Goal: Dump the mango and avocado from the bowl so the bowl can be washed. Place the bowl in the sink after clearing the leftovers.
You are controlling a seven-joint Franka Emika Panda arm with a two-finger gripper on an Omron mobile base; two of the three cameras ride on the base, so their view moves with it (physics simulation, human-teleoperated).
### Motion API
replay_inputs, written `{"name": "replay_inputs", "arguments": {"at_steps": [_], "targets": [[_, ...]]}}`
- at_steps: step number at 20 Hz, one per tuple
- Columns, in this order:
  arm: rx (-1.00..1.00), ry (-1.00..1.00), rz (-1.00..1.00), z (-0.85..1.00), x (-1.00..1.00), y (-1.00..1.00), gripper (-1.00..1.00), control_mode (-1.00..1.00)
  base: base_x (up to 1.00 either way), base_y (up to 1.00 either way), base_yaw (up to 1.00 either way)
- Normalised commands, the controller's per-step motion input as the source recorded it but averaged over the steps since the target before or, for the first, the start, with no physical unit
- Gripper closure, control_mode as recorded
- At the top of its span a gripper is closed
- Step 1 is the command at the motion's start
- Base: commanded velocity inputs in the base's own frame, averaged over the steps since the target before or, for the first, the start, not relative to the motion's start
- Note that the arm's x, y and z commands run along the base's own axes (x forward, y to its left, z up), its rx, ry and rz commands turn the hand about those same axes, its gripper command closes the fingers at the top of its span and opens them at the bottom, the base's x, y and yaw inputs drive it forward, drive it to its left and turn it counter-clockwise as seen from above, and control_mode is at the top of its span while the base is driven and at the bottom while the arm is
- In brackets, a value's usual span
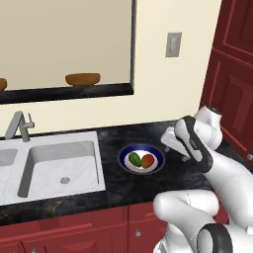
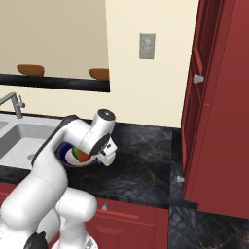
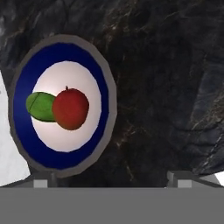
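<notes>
1. The shallow round bowl with the wide dark-blue rim and white inside [image 1: 142, 158] sits flat on the black marbled stone worktop [image 1: 128, 192], just to the right of the sink and not touching it.
2. The small rounded red-orange mango [image 1: 147, 160] and the small oval green avocado [image 1: 135, 159] lie side by side in the white middle of the bowl, touching each other; in the left base view the avocado is on the sink side and the mango on the arm side.
3. In the hand view the mango [image 3: 70, 108] partly covers the avocado [image 3: 39, 106], and the bowl's blue rim [image 3: 104, 109] sits left of centre.
4. The white-grey two-basin sink [image 1: 62, 165] is set into the worktop at the left, with a round drain in the nearer basin and the angular grey metal faucet [image 1: 19, 126] behind it.
5. The white arm's two-finger tool [image 1: 169, 143] hangs above the worktop just to the right of the bowl, not touching it.
6. In the hand view the two finger tips [image 3: 43, 180] stand well apart with nothing between them, so the tool is spread wide and holds nothing.
7. Two brown wooden bowls [image 2: 30, 70] rest on the dark ledge behind the opening in the wall, and a grey switch plate [image 1: 173, 44] is on the cream wall above the worktop.
</notes>
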Motion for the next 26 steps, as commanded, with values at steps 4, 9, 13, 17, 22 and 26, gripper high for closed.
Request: {"name": "replay_inputs", "arguments": {"at_steps": [4,9,13,17,22,26], "targets": [[-0.01,0.12,0.0,-0.11,0.25,0.0,-1.0,-1.0,0.0,0.0,0.0],[0.0,0.06,0.0,-0.28,0.28,0.0,-1.0,-1.0,0.0,0.0,0.0],[0.0,0.04,0.0,-0.37,0.27,0.0,-1.0,-1.0,0.0,0.0,0.0],[0.0,0.0,0.0,-0.39,0.24,0.0,-1.0,-1.0,0.0,0.0,0.0],[0.0,0.0,0.02,-0.34,0.33,0.01,-1.0,-1.0,0.0,0.0,0.0],[0.0,0.0,0.04,-0.34,0.2,0.1,-1.0,-1.0,0.0,0.0,0.0]]}}
